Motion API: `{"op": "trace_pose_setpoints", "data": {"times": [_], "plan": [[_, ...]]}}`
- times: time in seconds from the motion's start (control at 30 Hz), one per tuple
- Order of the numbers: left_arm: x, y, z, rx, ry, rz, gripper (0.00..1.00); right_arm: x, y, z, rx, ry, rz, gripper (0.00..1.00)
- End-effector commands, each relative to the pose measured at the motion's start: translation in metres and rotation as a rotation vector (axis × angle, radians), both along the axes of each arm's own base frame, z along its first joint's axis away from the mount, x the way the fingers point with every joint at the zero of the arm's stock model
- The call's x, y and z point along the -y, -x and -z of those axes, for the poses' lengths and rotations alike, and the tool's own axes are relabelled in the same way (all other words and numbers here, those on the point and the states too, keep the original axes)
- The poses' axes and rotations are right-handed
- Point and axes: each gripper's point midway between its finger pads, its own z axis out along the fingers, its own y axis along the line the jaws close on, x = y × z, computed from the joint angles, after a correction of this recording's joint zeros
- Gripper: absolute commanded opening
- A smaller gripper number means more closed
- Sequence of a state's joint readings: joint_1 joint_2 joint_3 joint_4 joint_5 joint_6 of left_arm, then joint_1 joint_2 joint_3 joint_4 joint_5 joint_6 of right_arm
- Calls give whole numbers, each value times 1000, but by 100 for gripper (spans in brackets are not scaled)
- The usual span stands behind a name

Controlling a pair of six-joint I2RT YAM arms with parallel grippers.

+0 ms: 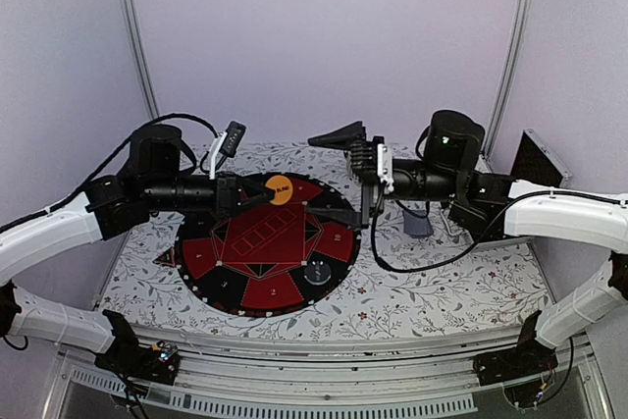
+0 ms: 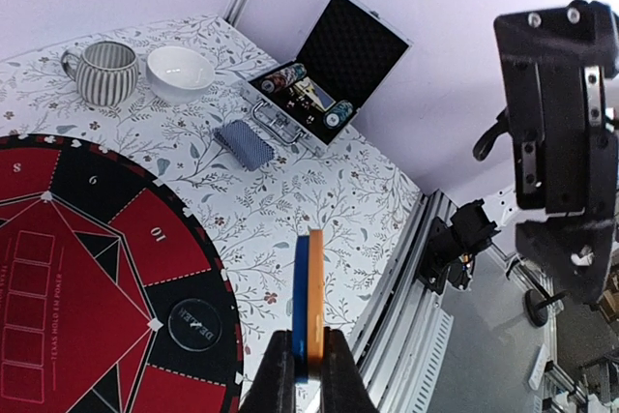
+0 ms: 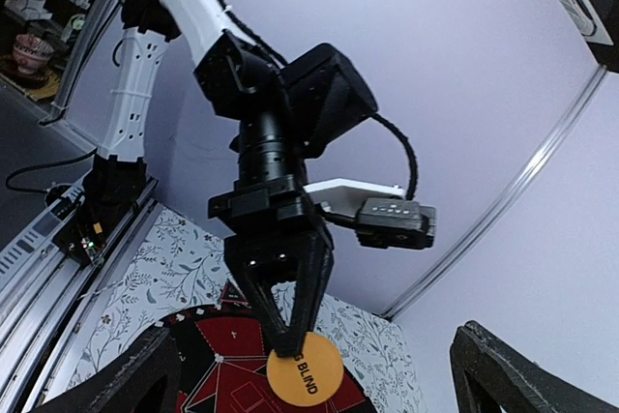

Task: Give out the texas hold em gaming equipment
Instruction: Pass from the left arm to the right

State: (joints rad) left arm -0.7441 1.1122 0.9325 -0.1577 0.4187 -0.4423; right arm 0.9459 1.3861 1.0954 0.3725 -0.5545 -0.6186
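Left gripper (image 2: 308,350): clenched on two discs held on edge, an orange disc (image 3: 305,372) and a blue disc (image 2: 301,302) pressed flat against each other; it hangs above the far part of the mat (image 1: 250,242).
Right gripper (image 1: 358,176): released, its fingers spread wide and holding nothing; it hangs above the far right edge of the mat, facing the left gripper.
Held discs, look: round and flat. The orange one carries dark lettering of which "BLIND" can be read. The blue one shows only its rim.
Dealer disc (image 1: 316,273): black, lying flat on the near right part of the mat.
Mat, state: red and black, with numbered places round the rim. No cards or chips show at any place in view.
Deck of cards (image 2: 244,142): one squared pile, grey-blue backs up, on the table (image 2: 319,200) just right of the mat.
Case (image 2: 353,45): open, lid raised, beyond the deck and further right of the mat. Stacks of chips (image 2: 283,77) lie inside; their colours are too small to list in full.
Cup (image 2: 102,73) and bowl (image 2: 180,73): side by side past the far right of the mat, not part of the job.
Progress, as judged: early. The dealer disc is set and the two blind discs are in hand but not down. Dealing the cards and sharing out the chips remain.
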Motion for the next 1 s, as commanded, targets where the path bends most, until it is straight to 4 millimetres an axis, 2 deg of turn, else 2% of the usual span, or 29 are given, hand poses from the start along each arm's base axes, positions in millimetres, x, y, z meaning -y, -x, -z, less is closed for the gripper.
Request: {"op": "trace_pose_setpoints", "data": {"times": [0.0,0.2,0.47,0.5,0.57,0.67,0.97], "plan": [[3,11,-11,8,14,57,0,-20,-5,38,86,116,19,98],[5,14,-10,-11,27,72,0,-37,-19,57,116,173,39,93],[12,21,-4,-23,25,127,0,-49,-39,82,115,233,94,90],[13,22,-3,-25,23,131,0,-50,-40,86,111,241,99,88],[14,22,-1,-29,18,137,0,-54,-44,77,120,227,107,84],[16,22,3,-33,11,144,0,-56,-46,79,118,232,110,75],[18,22,8,-38,4,153,0,-57,-50,85,109,248,128,57]]}}
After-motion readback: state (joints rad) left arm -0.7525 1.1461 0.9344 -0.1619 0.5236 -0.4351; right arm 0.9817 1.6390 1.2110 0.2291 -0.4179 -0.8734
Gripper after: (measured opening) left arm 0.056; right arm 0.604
